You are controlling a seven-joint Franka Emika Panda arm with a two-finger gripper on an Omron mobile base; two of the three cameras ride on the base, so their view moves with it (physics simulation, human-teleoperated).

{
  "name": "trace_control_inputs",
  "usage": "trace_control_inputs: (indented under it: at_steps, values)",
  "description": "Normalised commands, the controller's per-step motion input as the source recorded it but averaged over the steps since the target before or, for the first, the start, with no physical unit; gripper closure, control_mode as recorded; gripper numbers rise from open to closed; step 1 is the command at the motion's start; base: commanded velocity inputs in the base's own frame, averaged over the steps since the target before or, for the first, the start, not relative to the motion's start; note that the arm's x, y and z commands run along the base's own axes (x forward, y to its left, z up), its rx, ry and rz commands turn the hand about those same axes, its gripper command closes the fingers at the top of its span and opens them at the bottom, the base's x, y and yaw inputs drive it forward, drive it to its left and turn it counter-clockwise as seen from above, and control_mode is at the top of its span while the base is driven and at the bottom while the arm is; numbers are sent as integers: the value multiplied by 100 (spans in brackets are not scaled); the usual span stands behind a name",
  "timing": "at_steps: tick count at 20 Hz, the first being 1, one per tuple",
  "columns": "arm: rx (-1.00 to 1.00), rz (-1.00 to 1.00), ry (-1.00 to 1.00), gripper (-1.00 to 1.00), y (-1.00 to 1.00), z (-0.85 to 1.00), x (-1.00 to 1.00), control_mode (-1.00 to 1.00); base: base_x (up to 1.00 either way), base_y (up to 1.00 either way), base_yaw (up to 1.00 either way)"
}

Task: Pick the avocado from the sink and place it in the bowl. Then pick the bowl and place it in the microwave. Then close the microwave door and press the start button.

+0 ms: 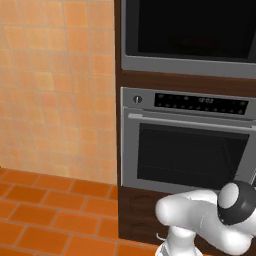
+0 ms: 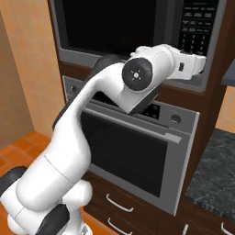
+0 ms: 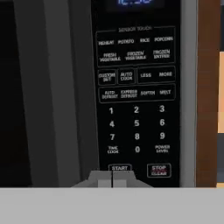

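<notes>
Pressing together, gripper (image 3: 112, 179) fingertips empty, just below START button (image 3: 119, 168)

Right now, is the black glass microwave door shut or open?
Shut. The black glass microwave door sits flush in its steel frame, and the shut gripper is at the START button.

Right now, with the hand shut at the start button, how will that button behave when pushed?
The START button looks printed flat on the glossy black keypad, so it probably barely travels: stiff, no give. The smooth panel may let the shut hand skid sideways toward STOP/CLEAR. The built-in microwave should not shift.
</notes>
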Motion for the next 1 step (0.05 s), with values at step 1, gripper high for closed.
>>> trace_control_inputs:
  at_steps: [1]
  values:
    - [-1, 0, 0, 100, 0, 40, -70, -100, 0, 0, 0]
